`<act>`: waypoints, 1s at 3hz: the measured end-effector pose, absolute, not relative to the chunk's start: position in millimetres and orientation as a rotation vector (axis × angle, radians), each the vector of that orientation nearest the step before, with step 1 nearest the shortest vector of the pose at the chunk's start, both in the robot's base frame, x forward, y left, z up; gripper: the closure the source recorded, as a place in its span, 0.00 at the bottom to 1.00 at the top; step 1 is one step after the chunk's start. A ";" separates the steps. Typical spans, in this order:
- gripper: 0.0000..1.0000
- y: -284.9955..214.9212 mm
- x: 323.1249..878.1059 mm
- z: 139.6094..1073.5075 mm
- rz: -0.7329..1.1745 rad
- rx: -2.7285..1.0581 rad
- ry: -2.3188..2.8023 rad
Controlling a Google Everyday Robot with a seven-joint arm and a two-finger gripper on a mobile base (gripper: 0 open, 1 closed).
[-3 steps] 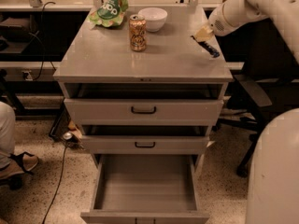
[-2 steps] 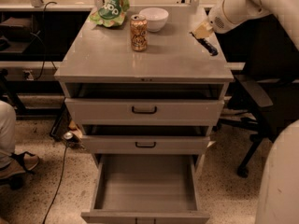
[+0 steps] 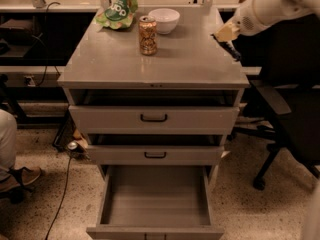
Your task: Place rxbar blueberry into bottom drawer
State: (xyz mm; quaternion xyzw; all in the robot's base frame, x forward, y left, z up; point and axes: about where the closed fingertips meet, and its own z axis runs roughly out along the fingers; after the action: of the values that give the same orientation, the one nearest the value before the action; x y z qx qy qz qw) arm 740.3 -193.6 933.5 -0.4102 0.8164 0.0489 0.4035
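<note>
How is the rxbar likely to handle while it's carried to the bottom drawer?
The rxbar blueberry juts down from the gripper, at the cabinet top's right edge, without drooping: probably fairly stiff. Small and flat, so likely light. Dropped into the open bottom drawer, it should lie flat, not roll.

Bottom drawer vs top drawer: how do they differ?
Bottom drawer is pulled far out, bare floor showing; top drawer is barely open. Bottom drawer is deeper, top drawer shallower. Both are grey. Gripper holds the bar over the cabinet top's right edge.
</note>
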 end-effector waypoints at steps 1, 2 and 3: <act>1.00 -217.9 679.6 951.1 0.140 -1.012 2.087; 1.00 -230.9 614.9 932.7 0.180 -1.013 2.185; 1.00 -227.3 585.8 873.9 0.223 -1.050 2.327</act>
State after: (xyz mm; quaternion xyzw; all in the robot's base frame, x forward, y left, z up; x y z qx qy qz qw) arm 585.8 -227.3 873.9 -0.3926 0.8703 0.0835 0.2854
